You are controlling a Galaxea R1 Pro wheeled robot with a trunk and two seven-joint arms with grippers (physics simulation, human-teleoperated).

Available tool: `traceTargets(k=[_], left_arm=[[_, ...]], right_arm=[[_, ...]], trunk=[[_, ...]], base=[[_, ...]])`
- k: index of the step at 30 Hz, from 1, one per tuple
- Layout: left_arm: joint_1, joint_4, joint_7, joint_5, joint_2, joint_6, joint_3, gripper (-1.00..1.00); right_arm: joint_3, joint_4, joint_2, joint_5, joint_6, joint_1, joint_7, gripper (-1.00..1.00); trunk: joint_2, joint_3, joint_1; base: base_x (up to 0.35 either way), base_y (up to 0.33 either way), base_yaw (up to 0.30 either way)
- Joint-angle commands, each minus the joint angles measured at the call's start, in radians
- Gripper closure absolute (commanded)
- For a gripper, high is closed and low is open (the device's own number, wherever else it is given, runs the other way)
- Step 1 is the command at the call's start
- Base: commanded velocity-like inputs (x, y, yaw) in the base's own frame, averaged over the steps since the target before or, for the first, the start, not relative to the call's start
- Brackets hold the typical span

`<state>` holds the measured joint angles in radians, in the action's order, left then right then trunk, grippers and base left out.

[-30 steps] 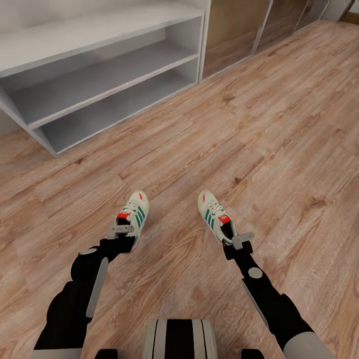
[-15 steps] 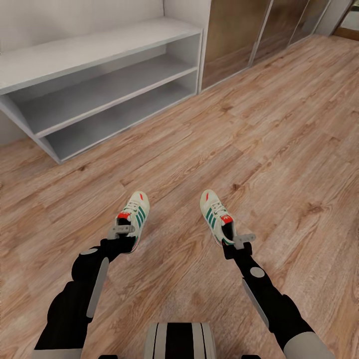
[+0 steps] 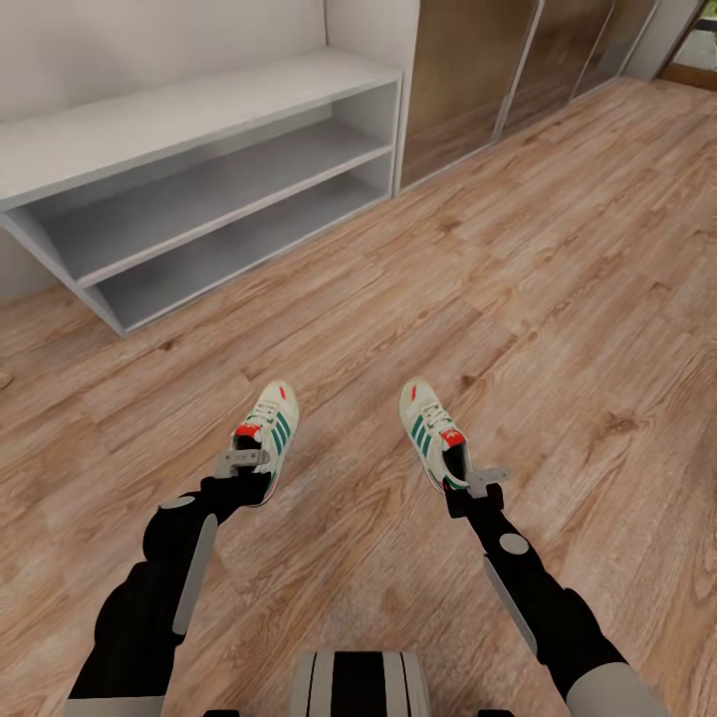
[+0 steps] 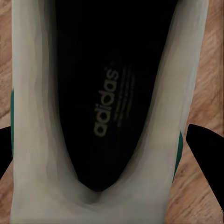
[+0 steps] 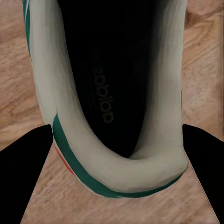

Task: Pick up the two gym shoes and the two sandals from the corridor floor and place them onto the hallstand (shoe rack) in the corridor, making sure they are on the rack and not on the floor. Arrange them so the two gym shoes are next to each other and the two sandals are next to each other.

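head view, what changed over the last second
The whole picture shifted: the hallstand and the corridor floor planks slid lower, so the camera moved, not the things. Nothing was grasped or released. The left gripper stays at the heel of the left gym shoe, the right gripper at the heel of the right gym shoe.

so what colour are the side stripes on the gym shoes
Teal-green, on white-cream uppers; clearest in the head view on the left shoe and right shoe.
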<state>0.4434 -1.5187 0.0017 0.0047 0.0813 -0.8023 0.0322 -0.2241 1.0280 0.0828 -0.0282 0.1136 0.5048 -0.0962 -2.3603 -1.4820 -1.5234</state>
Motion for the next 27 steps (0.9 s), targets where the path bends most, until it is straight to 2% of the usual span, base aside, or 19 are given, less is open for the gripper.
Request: traceTargets(k=[1, 23, 27], left_arm=[[0.000, 0.000, 0.000, 0.000, 0.000, 0.000, 0.000, 1.00], [0.000, 0.001, 0.000, 0.000, 0.000, 0.000, 0.000, 1.00], [0.000, 0.001, 0.000, 0.000, 0.000, 0.000, 0.000, 1.00]], right_arm=[[0.000, 0.000, 0.000, -0.001, 0.000, 0.000, 0.001, 1.00], [0.000, 0.000, 0.000, -0.001, 0.000, 0.000, 0.000, 1.00], [0.001, -0.002, 0.000, -0.013, 0.000, 0.000, 0.000, 1.00]], trunk=[[0.007, 0.005, 0.004], [0.161, 0.108, 0.088], [0.189, 0.126, 0.104]], base=[[0.000, 0.000, -0.059], [0.000, 0.000, -0.006], [0.000, 0.000, 0.000]])
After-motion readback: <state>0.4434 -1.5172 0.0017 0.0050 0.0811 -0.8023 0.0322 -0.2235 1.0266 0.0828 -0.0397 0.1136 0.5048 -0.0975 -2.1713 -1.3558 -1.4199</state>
